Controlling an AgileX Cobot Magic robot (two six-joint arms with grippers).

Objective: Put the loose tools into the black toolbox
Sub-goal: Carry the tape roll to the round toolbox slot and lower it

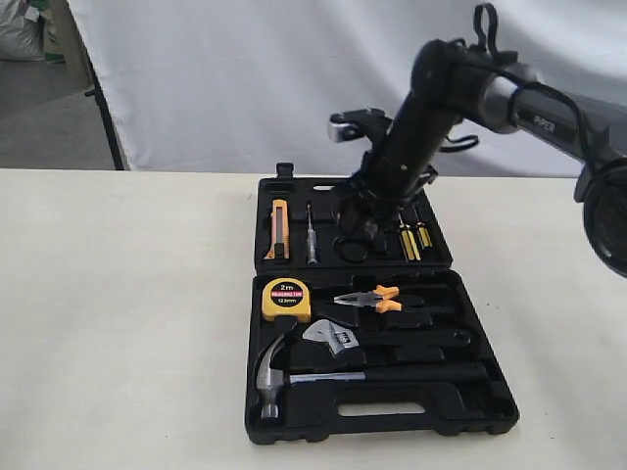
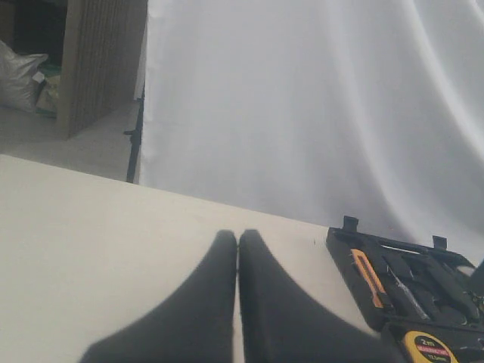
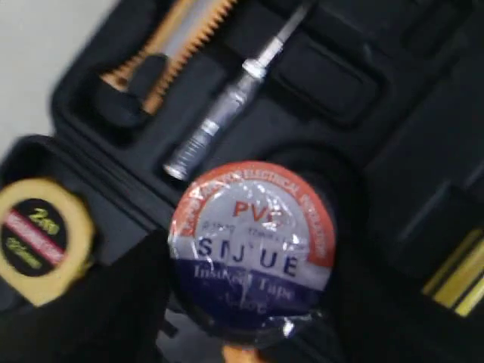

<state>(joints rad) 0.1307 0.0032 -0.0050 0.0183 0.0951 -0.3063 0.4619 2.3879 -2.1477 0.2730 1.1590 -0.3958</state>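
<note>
Tape roll (image 3: pixel 253 246) in right hand (image 1: pixel 355 235), over toolbox (image 1: pixel 490 411) recess

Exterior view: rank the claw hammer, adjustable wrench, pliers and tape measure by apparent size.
1. Claw hammer, the longest.
2. Adjustable wrench.
3. Pliers and tape measure: too close to rank; the pliers look longer, the tape measure bulkier.

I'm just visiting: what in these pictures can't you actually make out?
1. Right fingers: the arm covers them in the exterior view; in the right wrist view they are a dark blur by the tape roll, so a grip is unclear.
2. Tape roll's small print: blurred, right wrist view.
3. Left fingers: their arm lies outside the exterior view.
4. Toolbox: mostly cut off by the left wrist view's edge.
</note>
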